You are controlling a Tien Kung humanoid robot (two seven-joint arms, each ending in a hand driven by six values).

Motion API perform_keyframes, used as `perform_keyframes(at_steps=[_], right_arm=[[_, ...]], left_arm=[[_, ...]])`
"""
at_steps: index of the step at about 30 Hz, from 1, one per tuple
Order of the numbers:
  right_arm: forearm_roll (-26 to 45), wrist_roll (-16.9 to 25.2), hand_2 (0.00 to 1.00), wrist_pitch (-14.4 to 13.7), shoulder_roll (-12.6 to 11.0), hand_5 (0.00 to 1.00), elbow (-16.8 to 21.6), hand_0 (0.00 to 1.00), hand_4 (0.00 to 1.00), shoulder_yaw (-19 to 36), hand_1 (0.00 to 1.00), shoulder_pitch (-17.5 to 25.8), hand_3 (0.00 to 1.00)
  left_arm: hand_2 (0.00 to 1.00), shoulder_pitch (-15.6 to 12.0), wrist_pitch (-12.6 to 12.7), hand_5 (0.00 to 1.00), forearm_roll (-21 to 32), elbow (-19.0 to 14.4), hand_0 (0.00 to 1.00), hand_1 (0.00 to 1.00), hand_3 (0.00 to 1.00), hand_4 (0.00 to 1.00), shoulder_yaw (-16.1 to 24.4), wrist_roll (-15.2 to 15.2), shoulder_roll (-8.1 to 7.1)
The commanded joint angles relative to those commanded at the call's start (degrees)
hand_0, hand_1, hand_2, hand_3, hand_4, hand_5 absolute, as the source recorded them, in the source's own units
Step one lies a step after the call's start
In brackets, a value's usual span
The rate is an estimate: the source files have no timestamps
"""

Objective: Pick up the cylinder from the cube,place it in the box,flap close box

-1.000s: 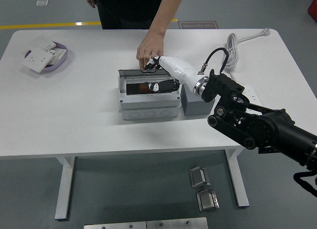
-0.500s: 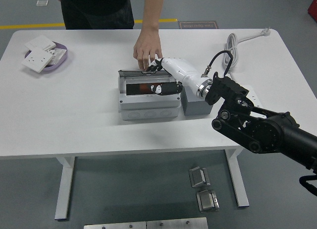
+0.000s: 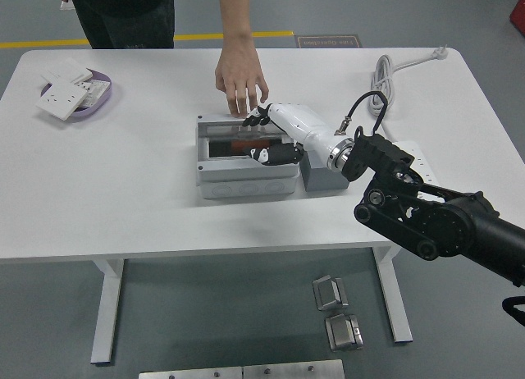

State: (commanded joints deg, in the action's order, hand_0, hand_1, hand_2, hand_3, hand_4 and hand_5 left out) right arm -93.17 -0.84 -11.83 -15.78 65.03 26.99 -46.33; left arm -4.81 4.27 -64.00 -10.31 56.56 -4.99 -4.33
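An open grey box (image 3: pixel 246 180) stands mid-table, and a dark cylinder (image 3: pixel 232 148) lies inside it. My right hand (image 3: pixel 269 136) reaches over the box from the right. Its black fingers (image 3: pixel 257 116) are stretched to the box's back edge, where the clear flap (image 3: pixel 221 125) lies. Its thumb (image 3: pixel 277 155) hangs over the opening, and the hand grasps nothing that I can see. The grey cube (image 3: pixel 321 177) sits against the box's right side, partly under my wrist. A person's hand (image 3: pixel 239 79) hovers just behind the box with its fingers pointing down. My left arm is out of view.
A purple dish (image 3: pixel 98 100) with white socket plates sits at the far left. A white cable (image 3: pixel 387 75) coils at the back right. A white power strip (image 3: pixel 415 154) lies beside my right forearm. The person stands at the table's far side.
The person's hand is still at the box's back edge, and the person has stepped left. My right hand has slid a little toward the right over the box.
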Motion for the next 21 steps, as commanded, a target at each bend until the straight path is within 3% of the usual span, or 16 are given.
perform_keyframes(at_steps=[11,16,21], right_arm=[[-0.96,-0.10,0.712,-0.11,-1.03,0.387,1.25,0.733,0.695,2.70,0.695,0.74,0.723],[-2.64,-0.28,0.712,-0.05,-2.13,0.386,1.55,0.734,0.695,7.75,0.696,2.14,0.723],[-4.04,0.24,0.711,-0.46,-2.87,0.385,2.30,0.733,0.694,14.51,0.697,6.19,0.723]], left_arm=[[0.574,-0.14,0.07,0.226,-0.01,0.00,0.583,0.621,0.573,0.570,0.00,-0.09,0.03],[0.574,-0.10,0.00,0.224,0.51,0.00,0.582,0.620,0.573,0.565,-0.37,-0.19,0.00],[0.574,-0.32,-0.13,0.227,2.66,0.00,0.582,0.620,0.572,0.563,-1.28,-0.77,0.14]])
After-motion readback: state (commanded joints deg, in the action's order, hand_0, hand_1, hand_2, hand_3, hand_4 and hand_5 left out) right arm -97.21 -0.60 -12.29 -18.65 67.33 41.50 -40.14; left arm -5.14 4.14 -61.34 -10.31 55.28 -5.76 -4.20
